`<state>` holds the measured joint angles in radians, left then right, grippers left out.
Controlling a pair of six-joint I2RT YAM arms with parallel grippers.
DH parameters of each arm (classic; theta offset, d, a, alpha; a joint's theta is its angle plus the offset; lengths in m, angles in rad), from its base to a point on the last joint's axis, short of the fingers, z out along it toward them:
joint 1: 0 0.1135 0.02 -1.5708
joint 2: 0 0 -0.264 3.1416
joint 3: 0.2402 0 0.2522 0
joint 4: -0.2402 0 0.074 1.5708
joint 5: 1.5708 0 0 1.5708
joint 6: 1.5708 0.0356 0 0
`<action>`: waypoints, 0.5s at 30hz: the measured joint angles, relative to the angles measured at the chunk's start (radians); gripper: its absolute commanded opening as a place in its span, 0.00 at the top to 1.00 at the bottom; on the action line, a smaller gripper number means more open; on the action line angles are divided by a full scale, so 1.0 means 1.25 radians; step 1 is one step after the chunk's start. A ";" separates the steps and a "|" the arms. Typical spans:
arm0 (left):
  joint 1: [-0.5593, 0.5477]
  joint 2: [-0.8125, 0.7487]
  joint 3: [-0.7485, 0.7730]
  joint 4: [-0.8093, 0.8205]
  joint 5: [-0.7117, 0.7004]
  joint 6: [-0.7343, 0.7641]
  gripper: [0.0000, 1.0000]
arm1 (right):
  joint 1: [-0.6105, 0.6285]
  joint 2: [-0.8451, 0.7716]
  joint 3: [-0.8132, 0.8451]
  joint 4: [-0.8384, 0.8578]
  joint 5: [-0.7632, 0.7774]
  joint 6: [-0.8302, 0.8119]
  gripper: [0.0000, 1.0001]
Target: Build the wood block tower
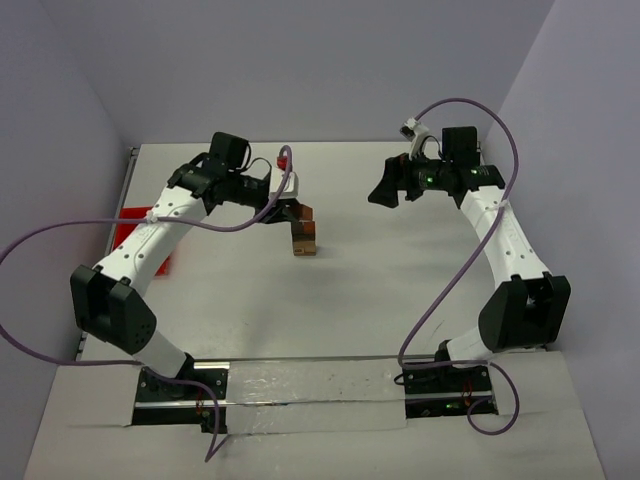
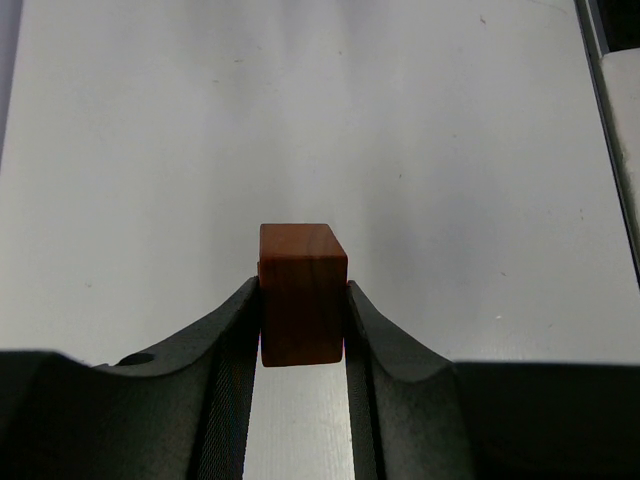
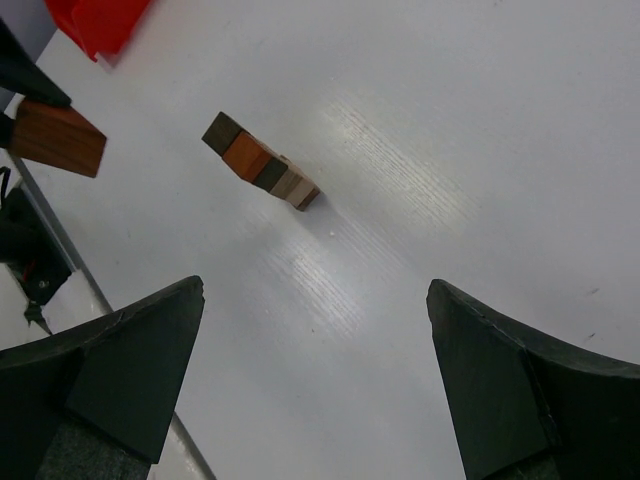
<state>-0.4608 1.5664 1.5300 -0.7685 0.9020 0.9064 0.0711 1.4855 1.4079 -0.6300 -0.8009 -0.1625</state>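
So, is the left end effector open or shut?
Shut: the left end effector grips a small reddish-brown wooden block, both fingers pressed against its sides.

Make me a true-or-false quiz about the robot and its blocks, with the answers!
1. The left end effector grips a reddish-brown block. True.
2. The right end effector holds a block too. False: it is wide open and empty.
3. The wood block tower has blocks of different colours. True.
4. The red bin sits on top of the tower. False: it lies off to the side, apart from the tower.
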 measured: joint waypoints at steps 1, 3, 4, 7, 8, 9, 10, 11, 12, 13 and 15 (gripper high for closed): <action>0.000 0.007 -0.011 0.007 0.000 0.004 1.00 | 0.000 -0.010 -0.010 0.005 0.004 -0.001 0.00; 0.001 0.021 -0.031 0.030 0.003 0.008 1.00 | 0.000 -0.026 -0.028 0.017 0.008 -0.002 0.00; 0.003 0.026 -0.044 0.046 0.008 0.008 1.00 | 0.000 -0.032 -0.037 0.025 0.010 -0.002 0.00; 0.022 0.040 -0.080 0.103 0.034 -0.020 0.99 | 0.000 -0.044 -0.058 0.043 0.016 -0.002 0.00; 0.036 0.044 -0.089 0.123 0.045 -0.033 0.99 | 0.000 -0.047 -0.065 0.050 0.017 -0.002 0.00; 0.051 0.049 -0.101 0.154 0.064 -0.056 0.98 | 0.000 -0.049 -0.072 0.058 0.019 -0.002 0.00; 0.067 0.053 -0.110 0.179 0.079 -0.076 0.98 | 0.000 -0.050 -0.079 0.064 0.021 0.000 0.00; 0.081 0.057 -0.119 0.206 0.093 -0.096 0.98 | 0.000 -0.051 -0.086 0.070 0.021 0.001 0.00; 0.094 0.061 -0.127 0.232 0.104 -0.117 0.98 | 0.000 -0.051 -0.090 0.076 0.021 0.003 0.00; 0.104 0.064 -0.136 0.257 0.113 -0.136 0.98 | 0.000 -0.051 -0.092 0.080 0.021 0.004 0.00; 0.112 0.069 -0.152 0.300 0.128 -0.166 0.98 | 0.000 -0.051 -0.094 0.088 0.020 0.007 0.00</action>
<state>-0.3203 1.6522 1.3396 -0.3928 1.0622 0.6988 0.0711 1.4212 1.2900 -0.5196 -0.7764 -0.1542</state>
